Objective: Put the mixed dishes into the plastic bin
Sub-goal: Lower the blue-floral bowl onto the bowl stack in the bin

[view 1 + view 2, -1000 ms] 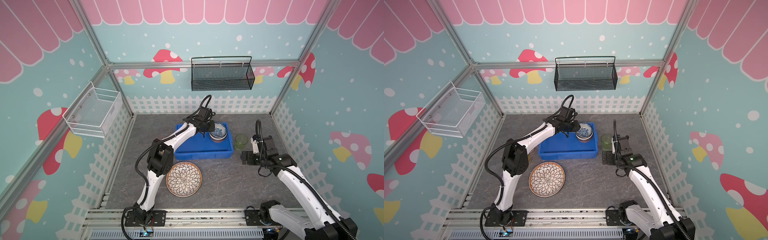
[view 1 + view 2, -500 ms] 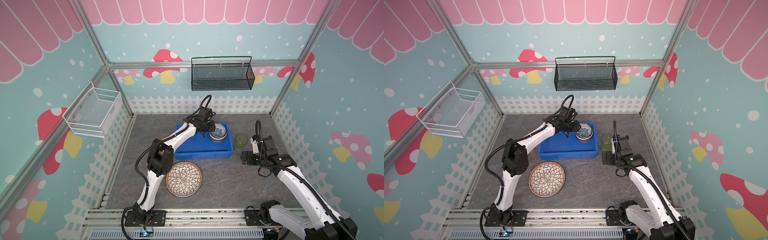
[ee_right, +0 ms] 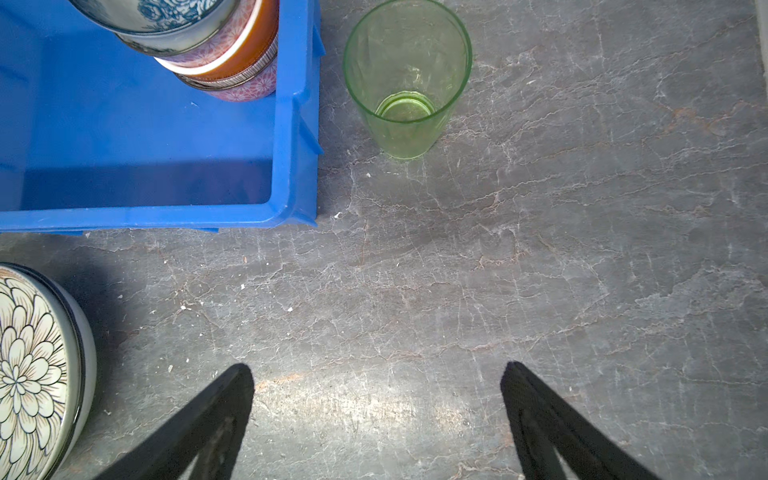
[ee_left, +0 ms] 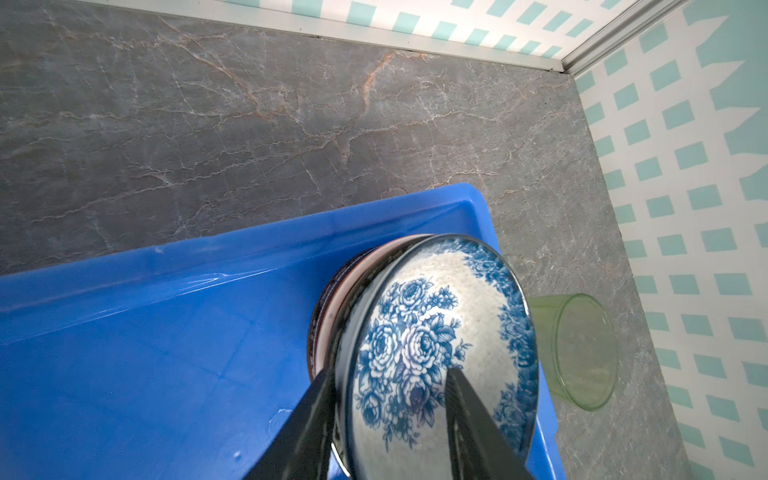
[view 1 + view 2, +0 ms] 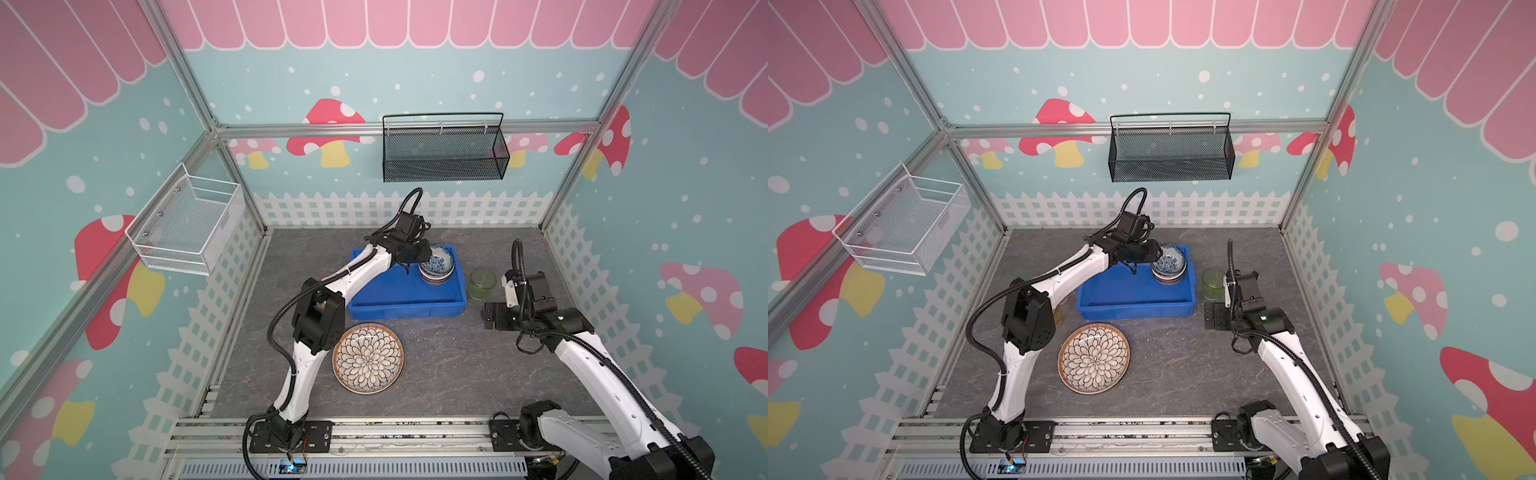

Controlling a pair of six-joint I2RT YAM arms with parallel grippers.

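Blue plastic bin point(image 5: 399, 291) held the stacked bowls point(image 3: 224, 62) in its far right corner. My left gripper point(image 4: 390, 370) straddled the blue-flowered bowl point(image 4: 436, 332) on top, at its rim; whether it gripped, I could not tell. My right gripper point(image 3: 378, 374) gaped wide and empty near the green cup point(image 3: 407, 75).

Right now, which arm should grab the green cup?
Probably right. The right gripper, open, faces the cup with only table between them. The left gripper is over the bin, its fingers astride the top bowl's rim.
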